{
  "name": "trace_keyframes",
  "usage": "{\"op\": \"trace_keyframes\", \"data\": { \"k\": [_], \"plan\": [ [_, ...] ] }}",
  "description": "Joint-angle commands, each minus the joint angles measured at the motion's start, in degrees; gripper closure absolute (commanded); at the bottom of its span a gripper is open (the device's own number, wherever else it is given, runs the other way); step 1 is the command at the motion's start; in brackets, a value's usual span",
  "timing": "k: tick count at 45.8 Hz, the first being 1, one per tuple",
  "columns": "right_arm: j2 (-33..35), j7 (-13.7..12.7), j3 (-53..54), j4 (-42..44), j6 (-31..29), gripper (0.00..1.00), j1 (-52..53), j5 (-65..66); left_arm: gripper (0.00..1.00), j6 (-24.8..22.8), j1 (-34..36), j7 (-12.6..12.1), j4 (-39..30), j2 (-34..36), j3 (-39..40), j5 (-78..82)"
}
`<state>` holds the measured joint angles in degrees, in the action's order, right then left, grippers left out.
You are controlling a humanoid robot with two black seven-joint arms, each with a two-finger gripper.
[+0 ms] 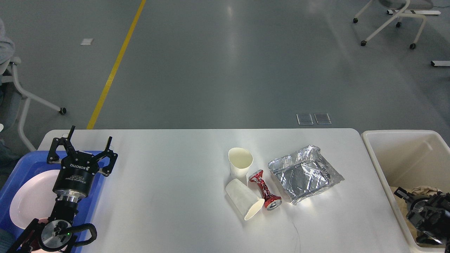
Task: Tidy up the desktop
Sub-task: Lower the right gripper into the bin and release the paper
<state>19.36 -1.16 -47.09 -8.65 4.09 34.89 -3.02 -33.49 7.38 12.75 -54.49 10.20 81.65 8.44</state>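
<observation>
The white desktop [168, 182] carries a cluster of litter right of centre. One paper cup [240, 162] stands upright and a second paper cup [244, 203] lies on its side. A crushed red can [265, 190] lies between the cups and a crumpled foil tray [304, 174]. My left gripper [90, 140] hovers open and holds nothing, over the desktop's left end at the edge of the blue tray [21, 162]. My right gripper [409, 203] is low inside the cream bin [378, 160], dark against crumpled brown paper [427, 190]. Its fingers cannot be told apart.
A white plate [30, 202] lies in the blue tray, partly behind my left arm. The bin stands against the desktop's right edge with paper waste in its bottom. Wheeled chair legs [386, 23] stand on the grey floor, and a yellow line [116, 65] runs across it.
</observation>
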Motion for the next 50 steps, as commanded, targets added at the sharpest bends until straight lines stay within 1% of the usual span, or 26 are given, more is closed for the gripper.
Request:
{"op": "trace_keyframes", "data": {
  "k": [1, 7, 8, 9, 11, 12, 13, 14, 15, 20, 39, 50],
  "plan": [
    [-0.29, -0.07, 0.24, 0.04, 0.13, 1.00, -0.43, -0.06, 0.04, 0.00, 0.00, 0.00, 0.00, 0.00, 0.00, 0.00],
    [0.06, -0.16, 0.25, 0.04, 0.31, 1.00, -0.43, -0.06, 0.04, 0.00, 0.00, 0.00, 0.00, 0.00, 0.00, 0.00],
    [0.15, -0.07, 0.25, 0.04, 0.39, 0.99, -0.35, -0.06, 0.04, 0.00, 0.00, 0.00, 0.00, 0.00, 0.00, 0.00],
    [0.15, -0.07, 0.25, 0.04, 0.48, 0.84, -0.34, -0.06, 0.04, 0.00, 0.00, 0.00, 0.00, 0.00, 0.00, 0.00],
    [0.24, 0.02, 0.25, 0.04, 1.27, 0.47, -0.34, -0.15, 0.04, 0.00, 0.00, 0.00, 0.00, 0.00, 0.00, 0.00],
    [0.33, 0.02, 0.25, 0.04, 2.14, 0.31, -0.34, -0.15, 0.04, 0.00, 0.00, 0.00, 0.00, 0.00, 0.00, 0.00],
    [0.33, 0.02, 0.16, -0.05, 3.11, 0.18, -0.43, -0.15, 0.04, 0.00, 0.00, 0.00, 0.00, 0.00, 0.00, 0.00],
    [0.33, 0.02, 0.07, -0.05, 4.08, 0.07, -0.43, -0.06, 0.04, 0.00, 0.00, 0.00, 0.00, 0.00, 0.00, 0.00],
    [0.33, 0.02, 0.07, -0.14, 4.87, 0.00, -0.43, -0.06, 0.04, 0.00, -0.08, 0.00, 0.00, 0.00, 0.00, 0.00],
    [0.33, 0.02, 0.16, -0.49, 6.28, 0.00, -0.52, -0.06, 0.04, 0.00, 0.00, 0.00, 0.00, 0.00, 0.00, 0.00],
    [1.38, 0.46, 0.07, -0.84, 6.11, 0.00, -0.52, 0.73, 0.04, 0.09, 0.00, 0.00, 0.00, 0.00, 0.00, 0.00],
    [2.09, 0.46, -0.37, -1.98, 5.76, 0.00, 1.67, 1.08, 0.04, 0.00, 0.00, 0.00, 0.00, 0.00, 0.00, 0.00]
  ]
}}
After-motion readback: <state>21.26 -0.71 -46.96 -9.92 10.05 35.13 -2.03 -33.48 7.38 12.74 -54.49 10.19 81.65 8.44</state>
